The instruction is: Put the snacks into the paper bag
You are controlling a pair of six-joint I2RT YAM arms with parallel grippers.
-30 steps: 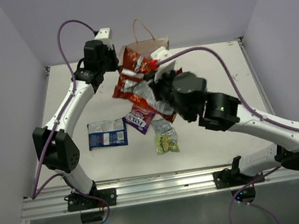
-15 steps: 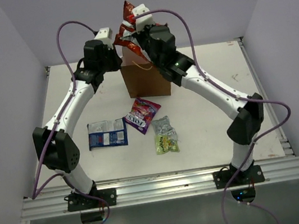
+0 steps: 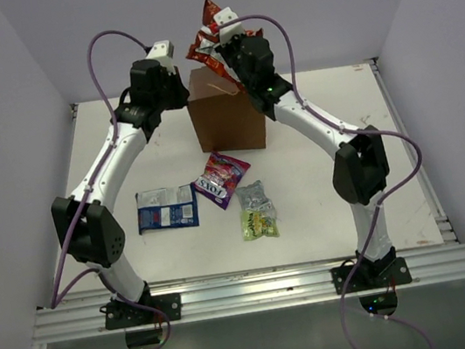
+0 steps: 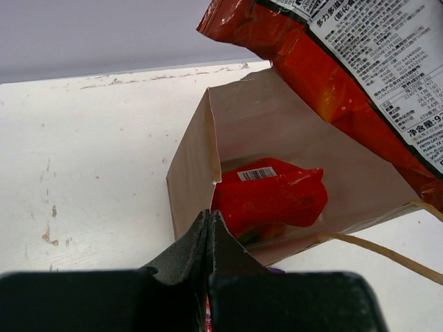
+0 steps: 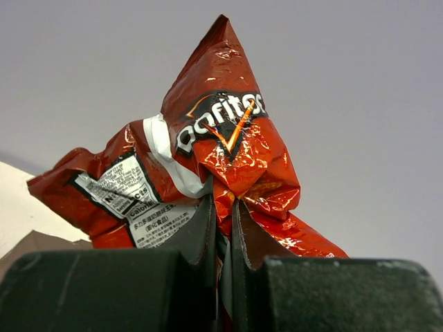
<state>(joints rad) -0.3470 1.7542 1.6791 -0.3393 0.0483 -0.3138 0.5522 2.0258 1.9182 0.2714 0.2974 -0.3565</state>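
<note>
White tabletop point(image 3: 331, 123) under lilac walls. Toward 12 o'clock stands the paper bag point(image 3: 226, 122), upright, with a red packet point(image 4: 270, 197) inside. The left gripper point(image 4: 209, 216) is pinched together on its 9 o'clock rim. The right gripper point(image 5: 223, 207), clamped on a crumpled Doritos packet point(image 5: 221, 138), hangs above the bag's mouth. At the bag's 6 o'clock lie the blue-white packet point(image 3: 167, 209), purple packet point(image 3: 221, 177), silver-grey packet point(image 3: 252, 194) and yellow-green packet point(image 3: 259, 222).

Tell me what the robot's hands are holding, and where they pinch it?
The right gripper pinches a red-orange packet by a crumpled fold. The left gripper pinches the paper bag at its rim.

A red-orange packet point(image 4: 360, 62) hangs over the paper bag point(image 4: 277, 131), partly blocking its mouth.
</note>
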